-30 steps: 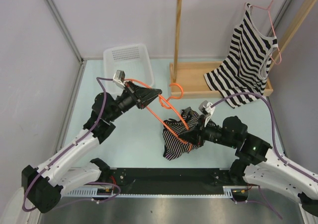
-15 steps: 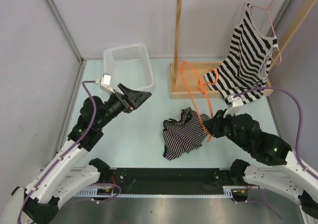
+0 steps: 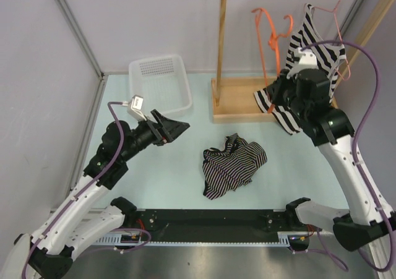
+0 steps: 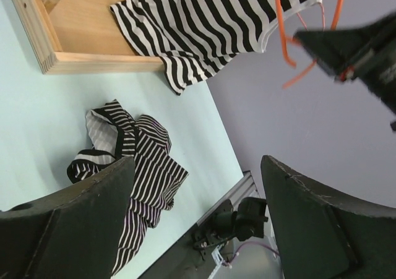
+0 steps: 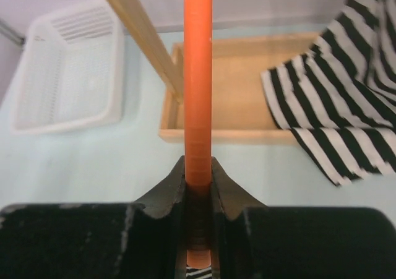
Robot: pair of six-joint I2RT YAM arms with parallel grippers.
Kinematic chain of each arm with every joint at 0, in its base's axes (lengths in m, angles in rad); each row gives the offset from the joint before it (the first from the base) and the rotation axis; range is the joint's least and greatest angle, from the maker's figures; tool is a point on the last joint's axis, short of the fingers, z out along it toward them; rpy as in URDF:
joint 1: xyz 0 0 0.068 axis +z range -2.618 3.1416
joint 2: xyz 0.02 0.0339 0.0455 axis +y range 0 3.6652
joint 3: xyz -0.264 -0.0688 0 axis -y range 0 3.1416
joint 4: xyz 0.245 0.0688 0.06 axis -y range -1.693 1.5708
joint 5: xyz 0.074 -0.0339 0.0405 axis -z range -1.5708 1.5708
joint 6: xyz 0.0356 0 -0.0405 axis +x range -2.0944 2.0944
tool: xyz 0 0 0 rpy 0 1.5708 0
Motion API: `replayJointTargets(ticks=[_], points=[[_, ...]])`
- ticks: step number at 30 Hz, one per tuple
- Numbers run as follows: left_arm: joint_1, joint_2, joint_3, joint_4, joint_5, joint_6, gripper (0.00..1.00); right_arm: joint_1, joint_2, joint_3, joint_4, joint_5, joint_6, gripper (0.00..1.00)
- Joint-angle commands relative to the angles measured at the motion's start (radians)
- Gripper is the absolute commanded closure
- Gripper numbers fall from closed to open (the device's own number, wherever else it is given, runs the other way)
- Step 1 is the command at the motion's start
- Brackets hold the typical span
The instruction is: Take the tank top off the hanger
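**Table (image 3: 179,174)**, pale green, walled on three sides.

1. **Tank top (image 3: 232,166)**: narrow black-and-white stripes, crumpled in a heap on the table near its middle, between the two arms. Off the hanger and touched by neither gripper. Also shows between the fingers in the left wrist view (image 4: 139,167).
2. **Hanger (image 3: 270,31)**: orange and bare, held in the air in front of the rack, just beside the hung top. The right wrist view shows its bar (image 5: 198,75) running straight up out of the grip.
3. **Right gripper (image 5: 198,171)**: jaws clamped on the hanger bar, arm reaching high toward the rack.
4. **Left gripper (image 3: 176,128)**: fingers (image 4: 93,211) spread wide with nothing between them, held over the table left of the tank top, near the basket.
5. **Rack (image 3: 238,99)**: wood, with a tray base, an upright post and a top rail, at the far right of the table.
6. **Hung top (image 3: 326,51)**: broad black-and-white stripes, on a pink hanger (image 3: 340,19) from the rail. The right arm partly covers it, and its hem lies over the rack base.
7. **Basket (image 3: 159,81)**: white plastic, at the far left, beside the rack.
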Motion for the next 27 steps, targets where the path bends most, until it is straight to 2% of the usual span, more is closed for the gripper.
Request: replayJointTargets(ticks=[1, 6, 13, 17, 22, 27], points=[[0.005, -0.049, -0.022, 0.027, 0.047, 0.009, 0.12, -0.057, 0.095, 0.176, 0.186, -0.225, -0.029, 1.0], [0.005, -0.079, -0.04, 0.017, 0.038, 0.02, 0.13, -0.111, 0.233, 0.304, 0.256, -0.341, 0.049, 1.0], [0.005, -0.085, -0.039, 0.01, 0.044, 0.026, 0.13, -0.166, 0.411, 0.52, 0.235, -0.482, 0.193, 1.0], [0.005, -0.069, -0.034, 0.017, 0.055, 0.026, 0.12, -0.193, 0.457, 0.575, 0.241, -0.548, 0.294, 1.0], [0.005, -0.062, -0.03, 0.017, 0.061, 0.028, 0.13, -0.269, 0.517, 0.597, 0.256, -0.677, 0.45, 1.0], [0.005, -0.071, -0.03, 0.017, 0.061, 0.023, 0.13, -0.309, 0.508, 0.52, 0.279, -0.733, 0.545, 1.0]])
